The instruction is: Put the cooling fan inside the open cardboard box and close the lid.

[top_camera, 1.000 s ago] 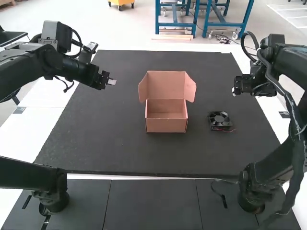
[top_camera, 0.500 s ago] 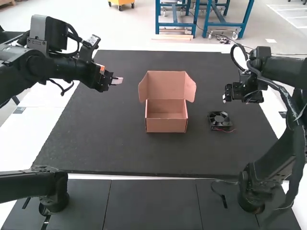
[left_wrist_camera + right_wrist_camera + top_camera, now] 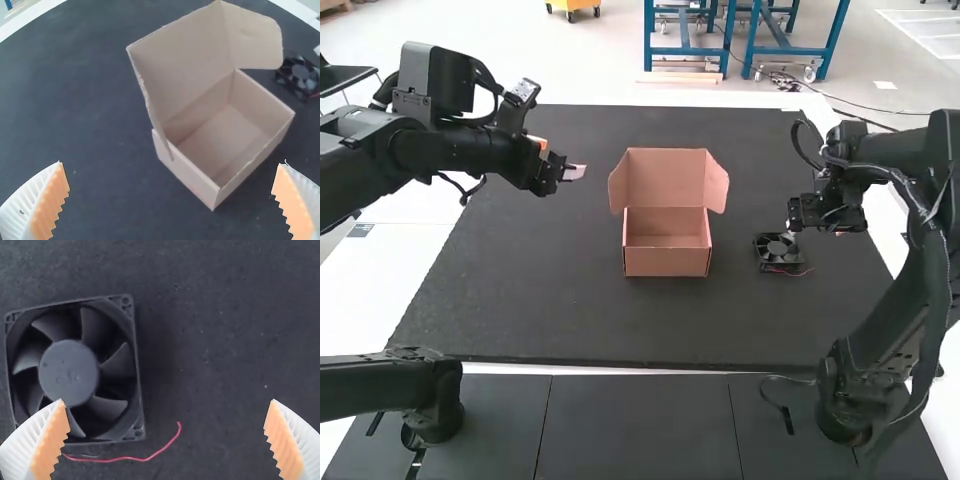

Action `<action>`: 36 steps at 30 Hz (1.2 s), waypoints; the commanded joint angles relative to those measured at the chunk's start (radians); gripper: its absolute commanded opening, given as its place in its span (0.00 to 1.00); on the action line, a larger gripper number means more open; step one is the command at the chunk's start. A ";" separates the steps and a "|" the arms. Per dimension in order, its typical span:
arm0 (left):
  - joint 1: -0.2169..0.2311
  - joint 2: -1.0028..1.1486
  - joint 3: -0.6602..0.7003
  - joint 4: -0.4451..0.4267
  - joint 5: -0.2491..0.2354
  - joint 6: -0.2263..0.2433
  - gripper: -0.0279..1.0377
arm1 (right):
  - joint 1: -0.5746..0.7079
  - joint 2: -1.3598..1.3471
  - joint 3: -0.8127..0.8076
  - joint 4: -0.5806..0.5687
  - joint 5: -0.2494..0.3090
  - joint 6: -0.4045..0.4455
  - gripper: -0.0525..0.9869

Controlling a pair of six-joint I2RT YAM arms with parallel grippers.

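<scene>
Cooling fan (image 3: pixel 780 251) flat on mat (image 3: pixel 520 280), just beside open cardboard box (image 3: pixel 666 240). Likely light, with a rigid frame and a snag-prone thin red lead (image 3: pixel 150 452); grip across opposite frame edges. Right gripper (image 3: pixel 165 432) spread wide above it. Left gripper (image 3: pixel 565 170) wide, empty.

Left tool (image 3: pixel 570 170) agape, held aloft, right tool (image 3: pixel 800 224) agape, pointing down

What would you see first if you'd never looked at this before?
A brown cardboard box stands in the middle of the black mat, lid up, nothing inside. A small black fan lies flat to its right, with the right arm's open jaws hanging just above it.
</scene>
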State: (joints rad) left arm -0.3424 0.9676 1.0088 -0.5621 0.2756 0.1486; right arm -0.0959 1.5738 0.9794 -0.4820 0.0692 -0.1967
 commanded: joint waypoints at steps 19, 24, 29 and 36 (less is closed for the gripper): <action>-0.032 -0.017 0.001 0.014 -0.012 -0.007 0.93 | -0.045 0.215 0.151 -0.004 0.055 -0.006 0.90; -0.032 -0.017 0.004 0.011 -0.012 -0.007 0.93 | -0.039 0.256 0.199 -0.070 0.027 0.013 0.90; -0.032 -0.017 0.004 0.014 -0.012 -0.007 0.93 | -0.042 0.290 0.237 -0.144 -0.006 0.022 0.90; -0.030 -0.017 0.010 0.019 -0.012 -0.007 0.93 | -0.041 0.302 0.242 -0.171 -0.020 0.023 0.90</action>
State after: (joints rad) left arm -0.3668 0.9676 1.0092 -0.5518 0.2684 0.1486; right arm -0.1322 1.8671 1.1927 -0.6487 0.0658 -0.1864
